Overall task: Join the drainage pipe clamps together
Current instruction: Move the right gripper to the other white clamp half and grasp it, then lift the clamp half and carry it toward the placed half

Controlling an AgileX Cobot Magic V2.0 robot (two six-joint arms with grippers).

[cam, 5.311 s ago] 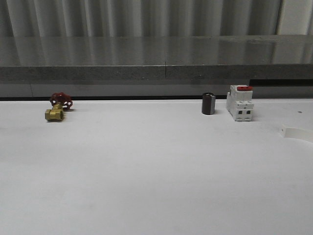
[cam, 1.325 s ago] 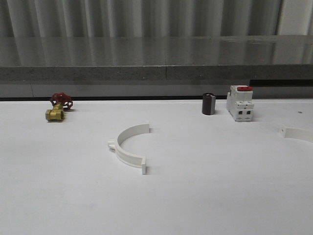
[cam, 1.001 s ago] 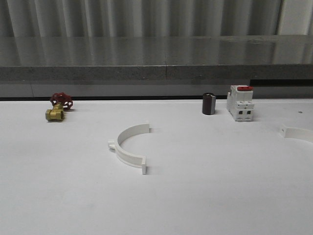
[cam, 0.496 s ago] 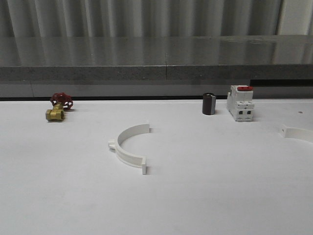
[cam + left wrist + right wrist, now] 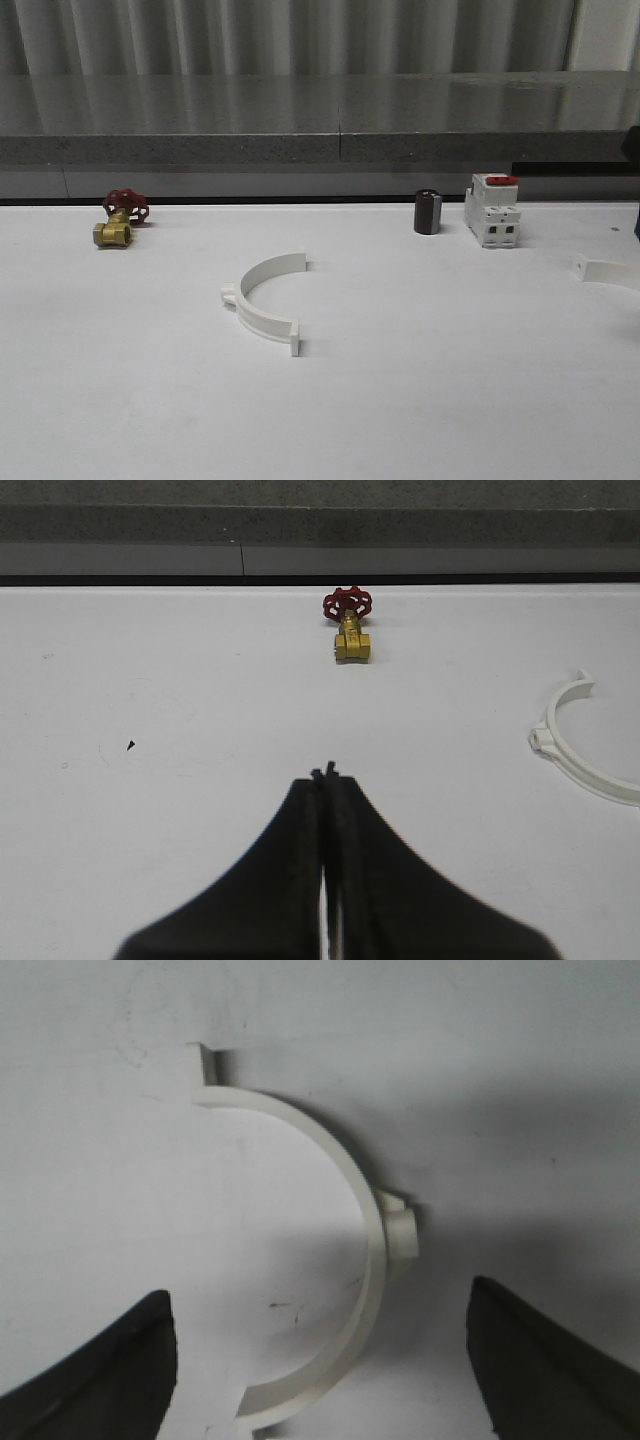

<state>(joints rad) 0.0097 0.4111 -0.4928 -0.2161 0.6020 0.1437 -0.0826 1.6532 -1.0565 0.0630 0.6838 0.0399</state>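
The right gripper (image 5: 318,1360), jaws spread, is hovering over the second clamp half (image 5: 330,1260); the left gripper (image 5: 325,780) is waiting, jaws pressed together. Judging by this, the pickup step is beginning; next, lowering and closing on the arc.

two pipe clamps (image 5: 264,300) (image 5: 606,270), one valve (image 5: 118,219), one breaker (image 5: 491,210)

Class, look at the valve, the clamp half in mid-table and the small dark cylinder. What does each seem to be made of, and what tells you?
Valve: yellow metal body with a slight shine, probably brass; red handwheel, material unclear.
Clamp half: plain matte white, thin even wall with a moulded tab, likely plastic.
Dark cylinder: dark with a faint sheen, too small to tell metal from plastic.
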